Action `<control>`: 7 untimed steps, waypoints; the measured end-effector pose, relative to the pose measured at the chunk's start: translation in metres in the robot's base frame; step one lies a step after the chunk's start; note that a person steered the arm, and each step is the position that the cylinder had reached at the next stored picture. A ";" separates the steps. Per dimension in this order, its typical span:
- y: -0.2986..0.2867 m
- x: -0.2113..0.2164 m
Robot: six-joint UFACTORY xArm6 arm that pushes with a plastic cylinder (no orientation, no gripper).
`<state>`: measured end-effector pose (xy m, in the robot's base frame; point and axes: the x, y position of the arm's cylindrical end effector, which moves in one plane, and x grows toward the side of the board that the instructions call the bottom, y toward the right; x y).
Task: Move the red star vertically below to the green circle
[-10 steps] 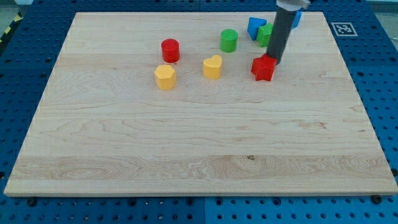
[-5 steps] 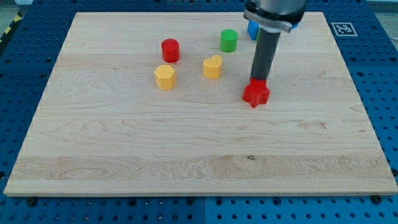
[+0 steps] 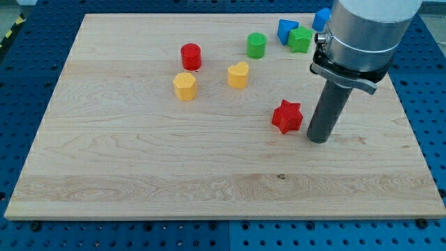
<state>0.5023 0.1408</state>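
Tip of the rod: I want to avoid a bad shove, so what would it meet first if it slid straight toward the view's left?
Probably the red star, just left of my tip; though it sits slightly higher.

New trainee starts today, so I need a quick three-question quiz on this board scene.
1. True or false: my tip sits on the view's right of the red star.
2. Which block lies nearest the red cylinder: A yellow hexagon, B green circle, C blue block?
3. Fill in: relative to the green circle, the red star is toward the view's bottom and slightly to the view's ____.

Key: 1 true; 2 A; 3 right.
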 end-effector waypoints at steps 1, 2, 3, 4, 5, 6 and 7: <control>0.000 -0.026; 0.000 -0.025; -0.017 -0.009; -0.045 -0.006; -0.063 -0.006; -0.064 -0.006; -0.044 -0.005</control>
